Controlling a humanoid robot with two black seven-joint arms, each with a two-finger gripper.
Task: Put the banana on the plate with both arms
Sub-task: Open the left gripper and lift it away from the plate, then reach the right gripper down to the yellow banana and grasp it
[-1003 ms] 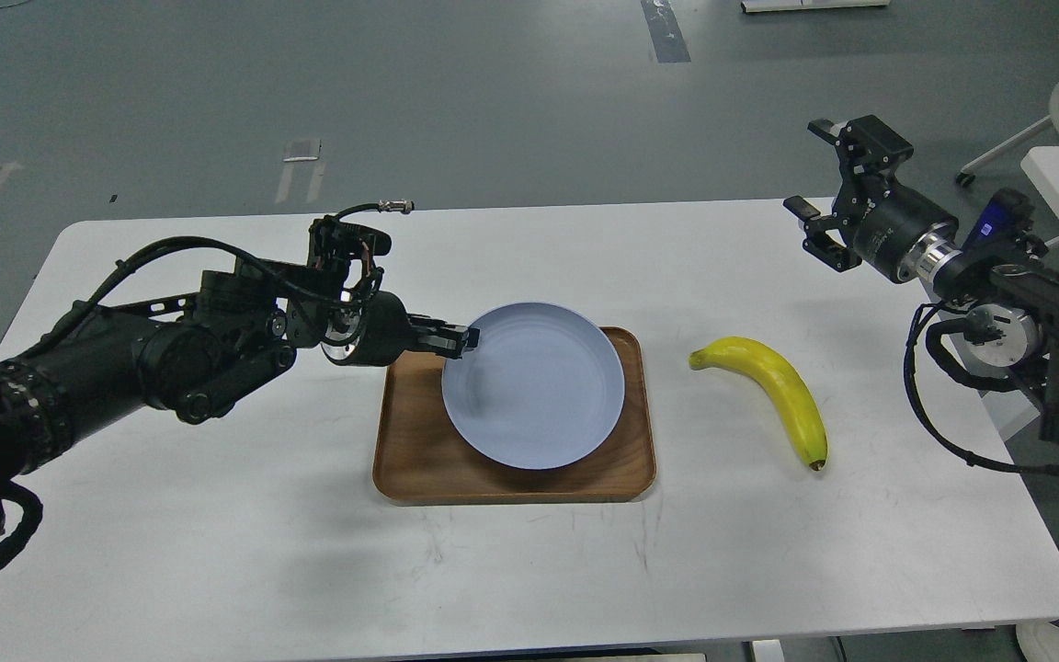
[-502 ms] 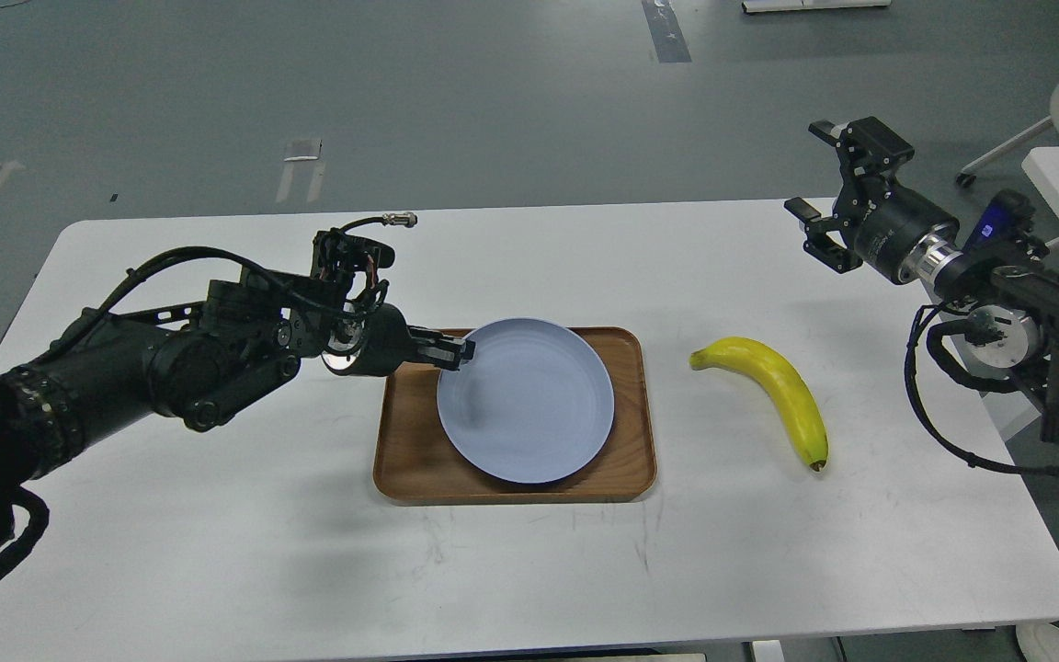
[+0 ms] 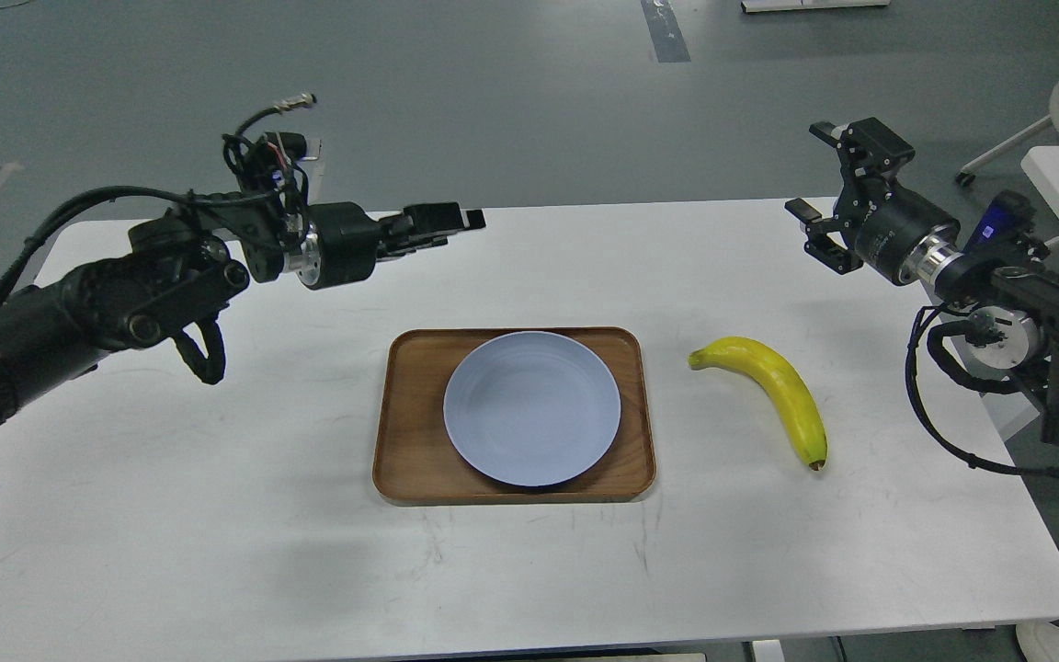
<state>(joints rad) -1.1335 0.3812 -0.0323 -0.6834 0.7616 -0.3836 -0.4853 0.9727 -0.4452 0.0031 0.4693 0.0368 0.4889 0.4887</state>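
From the head view, my left gripper (image 3: 456, 222) hangs above the far side of the white table (image 3: 217, 460), at about 11 o'clock from the plate (image 3: 531, 408) and well apart from it. It holds nothing, and its fingers are parted. The plate lies flat on the brown wooden tray (image 3: 410, 441). The banana (image 3: 773, 388) lies on the bare table at 3 o'clock from the plate, near the tray but not touching, stem end toward the tray. My right gripper (image 3: 828, 188) hovers at 1 o'clock from the banana, its 2 fingers spread and empty.
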